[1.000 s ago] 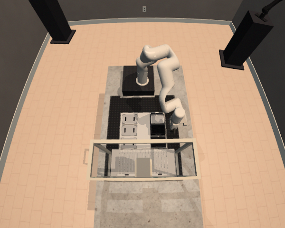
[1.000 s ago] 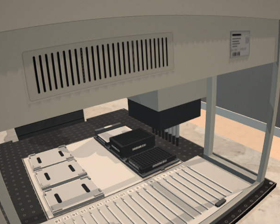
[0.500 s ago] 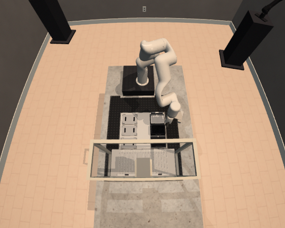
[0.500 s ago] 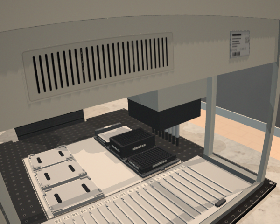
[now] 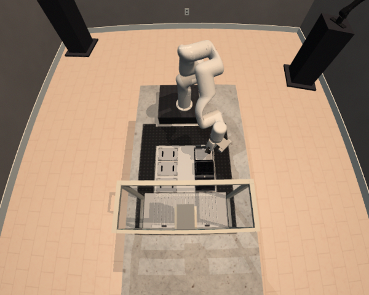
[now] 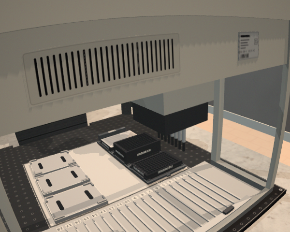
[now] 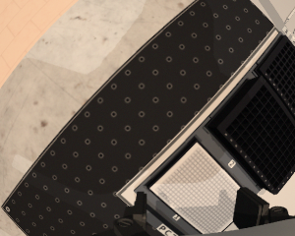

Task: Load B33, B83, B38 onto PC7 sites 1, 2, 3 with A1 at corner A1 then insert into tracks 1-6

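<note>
The gripper (image 5: 207, 150) (image 7: 195, 208) is open, high over B33 (image 5: 200, 155) (image 6: 121, 137) (image 7: 197, 184), the pale 384-well plate on site 1 of the carrier, with one finger on each side of it. B83 (image 5: 204, 167) (image 6: 136, 146) (image 7: 265, 132), the tall black deep-well block, stands on site 2 behind it. B38 (image 6: 156, 163) (image 7: 288, 69), the low black 96-well plate, lies on site 3. The carrier PC7 (image 5: 167, 168) (image 6: 61, 180) lies on the apron (image 5: 184, 161) (image 6: 102, 169) with all three sites filled. In the exterior view the instrument's housing hides the gripper.
The rails (image 6: 180, 197) (image 5: 184, 203) with numbered tracks run under the instrument's frame (image 5: 184, 183). A black pipetting head (image 6: 170, 117) hangs close above and beside the carrier. The dotted black base plate (image 7: 142, 118) surrounds the apron.
</note>
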Motion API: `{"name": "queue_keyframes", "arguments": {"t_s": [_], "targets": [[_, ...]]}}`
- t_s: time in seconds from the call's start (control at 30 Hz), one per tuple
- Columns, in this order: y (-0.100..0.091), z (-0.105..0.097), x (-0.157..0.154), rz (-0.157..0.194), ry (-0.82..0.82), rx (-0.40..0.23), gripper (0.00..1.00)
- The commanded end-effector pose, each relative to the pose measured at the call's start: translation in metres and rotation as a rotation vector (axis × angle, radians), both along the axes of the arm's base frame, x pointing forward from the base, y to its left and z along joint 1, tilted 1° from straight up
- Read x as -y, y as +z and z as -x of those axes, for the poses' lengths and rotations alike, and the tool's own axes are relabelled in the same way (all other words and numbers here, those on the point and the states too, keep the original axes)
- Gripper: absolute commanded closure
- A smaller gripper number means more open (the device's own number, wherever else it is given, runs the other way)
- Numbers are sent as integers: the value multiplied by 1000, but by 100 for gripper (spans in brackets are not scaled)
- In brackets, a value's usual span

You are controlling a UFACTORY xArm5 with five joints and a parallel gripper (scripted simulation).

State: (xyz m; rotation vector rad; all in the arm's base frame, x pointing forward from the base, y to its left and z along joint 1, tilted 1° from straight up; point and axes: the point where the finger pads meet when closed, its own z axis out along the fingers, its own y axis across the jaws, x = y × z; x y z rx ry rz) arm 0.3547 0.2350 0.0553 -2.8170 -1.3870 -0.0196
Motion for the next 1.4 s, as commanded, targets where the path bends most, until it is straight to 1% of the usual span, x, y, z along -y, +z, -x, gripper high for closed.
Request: {"name": "queue_keyframes", "arguments": {"t_s": [0.0,0.4,0.47,0.63,0.73,1.17,1.37], "targets": [[2,10,8,-15,-97,1,19],[0,59,44,-19,-497,-5,19],[0,59,44,-19,-497,-5,19],[0,78,58,-21,-664,-7,19],[0,78,58,-22,-764,-9,19],[0,78,58,-22,-768,-9,19],[-10,78,58,-22,-768,-9,19]]}}
